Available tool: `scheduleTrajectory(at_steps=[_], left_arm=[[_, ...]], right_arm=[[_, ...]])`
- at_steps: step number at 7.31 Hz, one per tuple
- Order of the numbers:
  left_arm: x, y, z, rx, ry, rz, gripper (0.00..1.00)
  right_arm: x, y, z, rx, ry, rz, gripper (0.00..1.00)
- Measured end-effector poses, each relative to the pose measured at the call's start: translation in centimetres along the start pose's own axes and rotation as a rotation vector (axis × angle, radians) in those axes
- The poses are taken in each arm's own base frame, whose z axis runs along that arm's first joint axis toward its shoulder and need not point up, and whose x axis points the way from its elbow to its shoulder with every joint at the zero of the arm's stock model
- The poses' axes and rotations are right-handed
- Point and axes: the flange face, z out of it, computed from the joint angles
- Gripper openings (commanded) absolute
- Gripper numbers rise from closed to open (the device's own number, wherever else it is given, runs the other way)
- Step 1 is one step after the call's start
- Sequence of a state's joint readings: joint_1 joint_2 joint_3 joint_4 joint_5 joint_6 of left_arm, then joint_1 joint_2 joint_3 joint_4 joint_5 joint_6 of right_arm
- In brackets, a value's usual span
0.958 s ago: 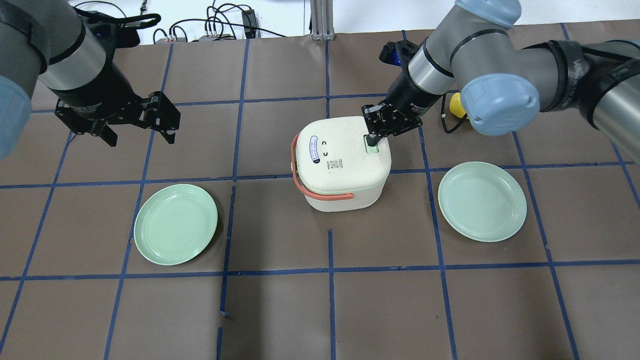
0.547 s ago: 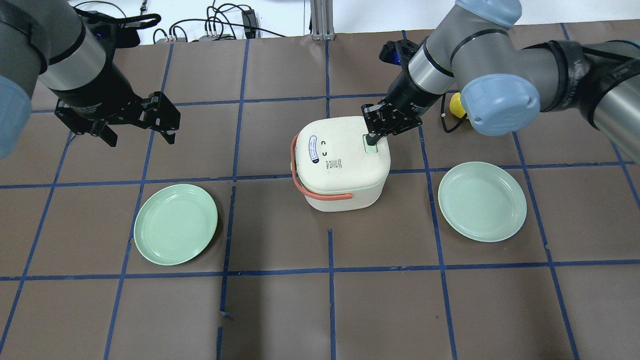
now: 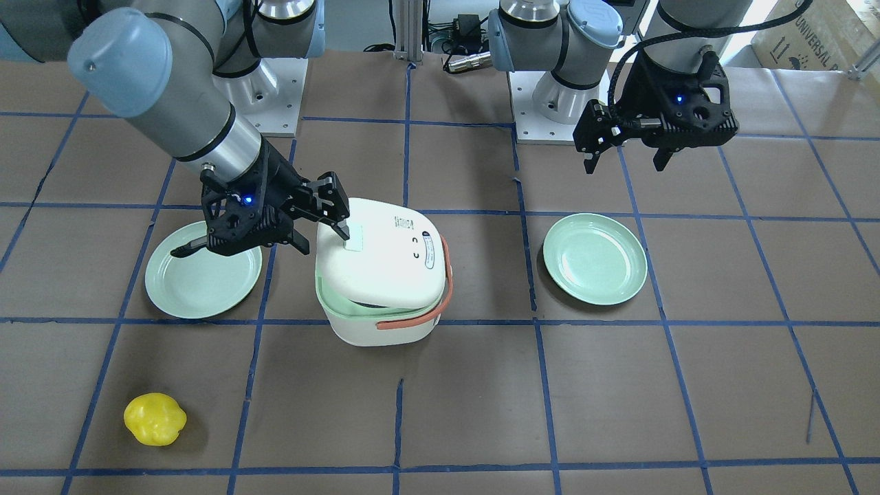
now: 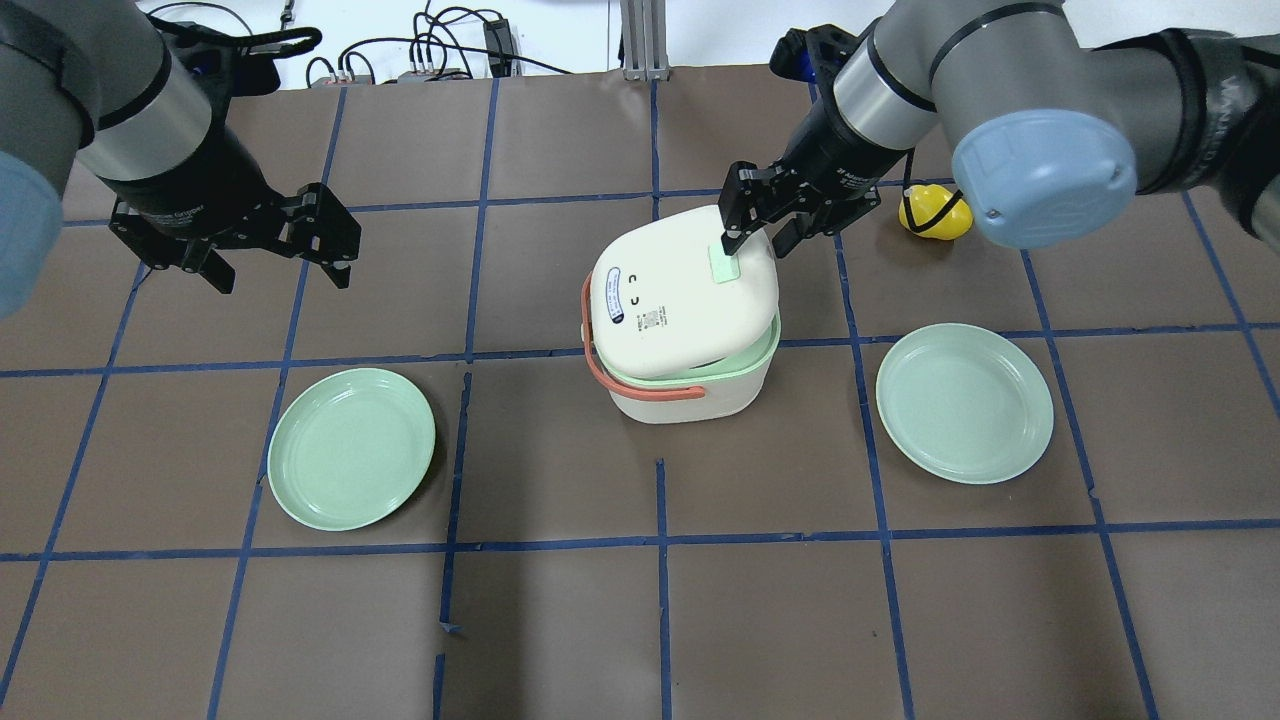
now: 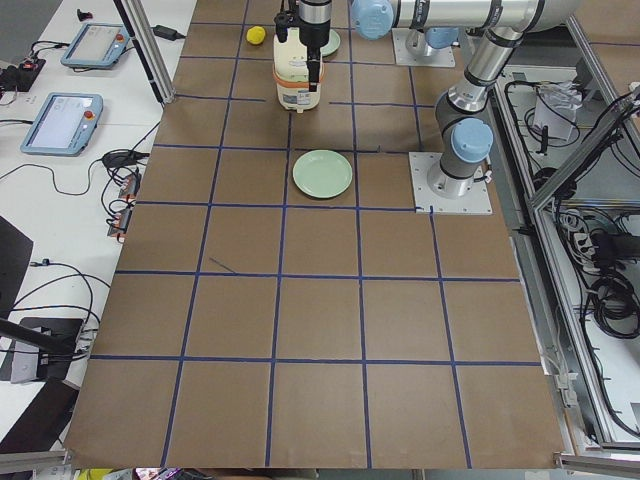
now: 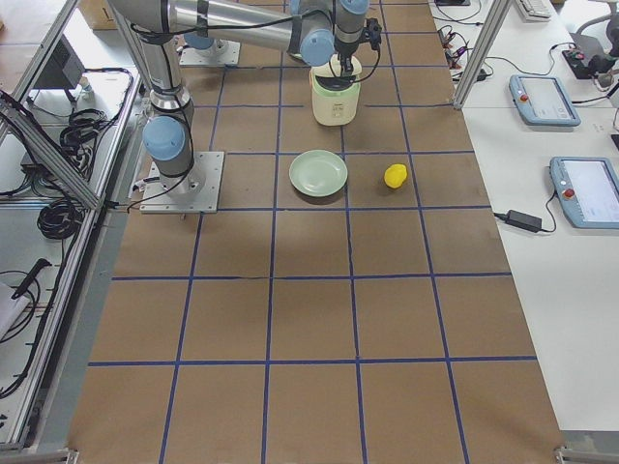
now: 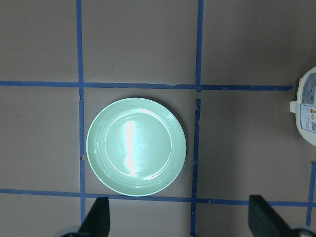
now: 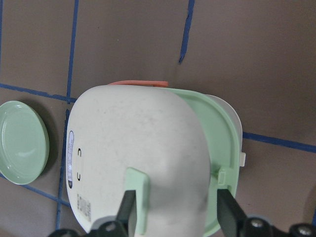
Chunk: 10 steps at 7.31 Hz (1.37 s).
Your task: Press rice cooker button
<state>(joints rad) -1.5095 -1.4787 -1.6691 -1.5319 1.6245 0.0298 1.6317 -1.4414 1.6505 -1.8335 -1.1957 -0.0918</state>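
white rice cooker [image 4: 683, 318], lid [image 4: 672, 290] tilted ajar, green rim [image 4: 764, 350] showing, right gripper [image 4: 755, 243] spread, empty, by lid's button [image 4: 724, 264]

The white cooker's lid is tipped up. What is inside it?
Under the tilted lid of the cooker, only a pale green rim and a dark gap show. The lid covers the rest, so any contents are hidden.

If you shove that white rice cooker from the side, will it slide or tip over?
Probably slides: the rice cooker looks squat with a broad base. Its lid stands ajar, so it may swing when bumped. The orange strap handle looks thin, likely flexing.
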Motion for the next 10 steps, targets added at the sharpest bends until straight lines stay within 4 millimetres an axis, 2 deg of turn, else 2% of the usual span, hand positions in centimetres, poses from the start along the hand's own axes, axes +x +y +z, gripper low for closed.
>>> scheduleTrajectory(at_steps=[3, 5, 8, 10], left_arm=[[0.0, 0.0, 0.0, 0.0, 0.0, -0.001, 1.0], [0.0, 0.0, 0.0, 0.0, 0.0, 0.0, 1.0], [0.0, 0.0, 0.0, 0.001, 0.0, -0.001, 1.0], [0.0, 0.0, 0.0, 0.0, 0.0, 0.0, 1.0]], right_arm=[[-0.6, 0.8, -6.1, 0.062, 0.179, 0.014, 0.98], [-0.4, 1.6, -9.0, 0.091, 0.28, 0.099, 0.98], [0.0, 2.6, -10.4, 0.098, 0.305, 0.219, 0.94], [1.0, 3.7, -9.9, 0.008, 0.307, 0.156, 0.95]])
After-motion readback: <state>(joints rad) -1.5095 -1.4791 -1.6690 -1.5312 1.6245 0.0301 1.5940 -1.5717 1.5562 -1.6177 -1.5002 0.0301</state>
